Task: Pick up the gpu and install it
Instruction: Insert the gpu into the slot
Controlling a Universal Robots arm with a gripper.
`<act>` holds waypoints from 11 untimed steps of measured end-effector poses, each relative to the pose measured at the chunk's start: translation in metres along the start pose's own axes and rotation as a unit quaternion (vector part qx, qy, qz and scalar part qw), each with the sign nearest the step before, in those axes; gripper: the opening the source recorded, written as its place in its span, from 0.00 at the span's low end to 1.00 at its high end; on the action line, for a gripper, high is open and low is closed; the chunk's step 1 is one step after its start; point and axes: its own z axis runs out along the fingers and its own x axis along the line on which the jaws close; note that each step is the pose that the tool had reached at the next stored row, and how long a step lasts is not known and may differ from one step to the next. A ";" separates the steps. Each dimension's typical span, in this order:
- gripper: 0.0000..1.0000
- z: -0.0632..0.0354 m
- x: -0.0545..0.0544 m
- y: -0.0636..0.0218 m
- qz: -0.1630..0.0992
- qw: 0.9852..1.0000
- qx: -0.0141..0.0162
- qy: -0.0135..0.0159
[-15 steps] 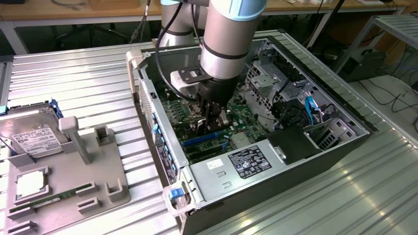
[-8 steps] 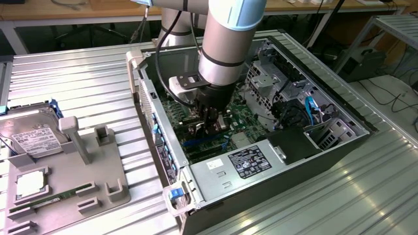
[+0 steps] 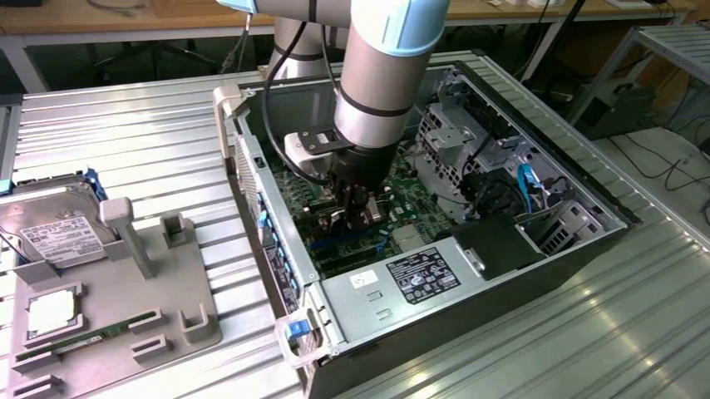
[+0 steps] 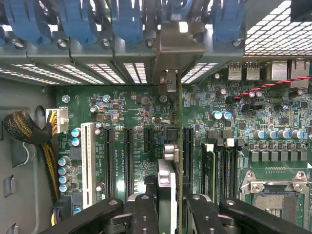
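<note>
Inside the open computer case (image 3: 577,249), my gripper (image 3: 357,214) is down over the green motherboard (image 3: 413,199). In the wrist view the gpu (image 4: 179,146) appears edge-on as a thin dark card standing upright. Its pale metal bracket (image 4: 171,46) sits against the case's rear slot openings. The card runs along a black expansion slot (image 4: 187,153) on the motherboard (image 4: 126,107). My gripper (image 4: 173,214) is shut on the gpu, with a black finger (image 4: 145,217) on each side of the card's near end.
A grey fixture (image 3: 122,307) at the exterior view's left holds the silver hard drive (image 3: 50,229), a processor chip (image 3: 50,312) and a green memory stick (image 3: 72,341). Around the card are a white slot (image 4: 87,163), a memory module (image 4: 208,168), the processor socket (image 4: 278,192) and braided cables (image 4: 29,131).
</note>
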 end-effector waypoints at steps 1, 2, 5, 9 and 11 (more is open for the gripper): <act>0.28 0.0000 0.000 0.0000 0.000 1.000 0.000 0.000; 0.28 0.0000 0.000 0.0000 0.000 1.000 0.000 0.000; 0.28 0.0000 0.000 0.0000 0.000 1.000 0.000 0.000; 0.28 0.0000 0.000 0.0000 0.000 1.000 0.000 0.000; 0.28 0.0000 0.000 0.0000 0.000 1.000 0.000 0.000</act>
